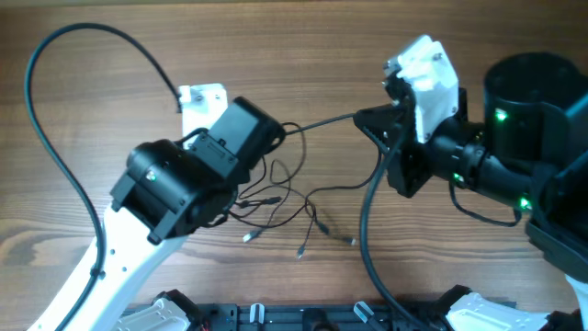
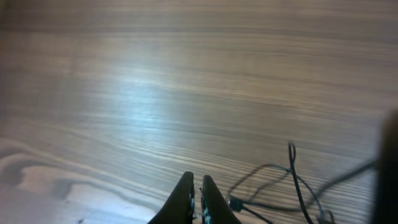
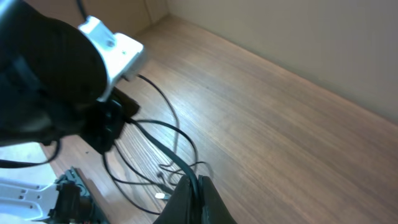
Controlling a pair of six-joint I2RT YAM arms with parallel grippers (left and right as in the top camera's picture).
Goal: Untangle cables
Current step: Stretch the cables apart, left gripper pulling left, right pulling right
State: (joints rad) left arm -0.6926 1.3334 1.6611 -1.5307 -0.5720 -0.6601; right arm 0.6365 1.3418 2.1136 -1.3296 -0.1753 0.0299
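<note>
Item, as I am viewing it: cables (image 1: 266, 198) lying tangled on table (image 1: 303, 46). Right gripper (image 3: 194, 183) is clamping one taut strand. Left gripper (image 2: 197, 186) is just starting to open; I cannot tell what, if anything, is between its fingers.

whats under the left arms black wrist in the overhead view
Thin cables loop out from under the left wrist onto the table. How they run or knot beneath it is covered.

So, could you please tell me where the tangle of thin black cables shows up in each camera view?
Overhead: the cables lie mid-frame, slightly below centre.
Left wrist: they sit in the lower right corner.
Right wrist: they sit at bottom centre-left.
Shared landmark: the wood-grain table under them in all three views.
</note>
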